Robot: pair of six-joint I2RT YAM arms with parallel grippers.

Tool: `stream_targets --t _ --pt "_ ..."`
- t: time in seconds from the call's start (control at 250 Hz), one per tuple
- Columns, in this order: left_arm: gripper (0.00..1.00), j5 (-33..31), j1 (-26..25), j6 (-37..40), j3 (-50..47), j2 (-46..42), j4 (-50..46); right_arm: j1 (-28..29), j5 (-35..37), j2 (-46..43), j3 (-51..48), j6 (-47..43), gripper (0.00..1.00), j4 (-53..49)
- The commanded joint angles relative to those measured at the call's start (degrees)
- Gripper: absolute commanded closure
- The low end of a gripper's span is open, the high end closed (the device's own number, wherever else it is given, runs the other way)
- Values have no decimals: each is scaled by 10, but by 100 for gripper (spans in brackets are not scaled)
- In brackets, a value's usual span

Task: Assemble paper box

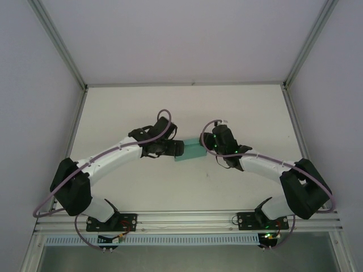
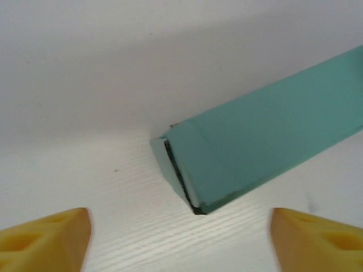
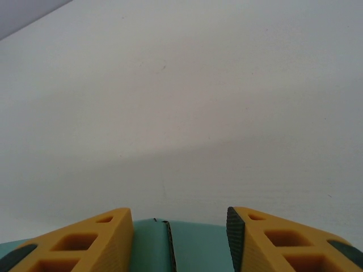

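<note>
The paper box (image 1: 191,150) is a small folded teal-green box lying on the white table between my two grippers. In the left wrist view the paper box (image 2: 266,136) runs diagonally, its near end showing a dark seam where a flap is tucked. My left gripper (image 2: 180,215) is open wide, and the box end lies just ahead of its yellow fingers (image 2: 51,235), apart from them. My right gripper (image 3: 178,218) is above the other end of the paper box (image 3: 198,246), with nothing between its fingers (image 3: 91,243) yet. From above, the left gripper (image 1: 178,148) and right gripper (image 1: 207,144) face each other.
The white table (image 1: 187,107) stretches behind the box to the back wall. Metal frame posts (image 1: 76,107) stand along both sides, and the arm bases sit on the rail (image 1: 187,218) at the near edge.
</note>
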Motion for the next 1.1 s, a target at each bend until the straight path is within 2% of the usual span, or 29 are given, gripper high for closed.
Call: stream_targets --t 0.0,0.148,0.299,0.503,0.615,0.683,0.727,0.842,0.99,1.094 --pt "0 37 7 3 23 -34 -7 2 -18 10 -50 -12 53 -43" --pt "0 60 33 -20 25 -18 22 2 -23 11 -99 -46 59 45" --pt "1 148 77 -51 -8 11 90 2 -37 33 -123 -83 62 106" --pt "25 217 112 -84 -97 21 180 2 -49 48 -149 -78 63 158" --pt "39 223 120 -101 -165 13 262 2 -54 56 -156 -87 65 168" --pt "51 231 121 -106 -214 10 326 2 -65 69 -164 -93 66 185" --pt "54 238 122 -112 -245 12 378 2 -72 78 -172 -93 67 207" --pt "74 258 129 -119 -299 32 476 -7 -115 101 -203 -96 70 289" --pt "79 318 132 -121 -350 73 618 -14 -158 136 -227 -126 78 382" --pt "91 336 135 -119 -372 106 682 -26 -181 142 -230 -125 84 403"
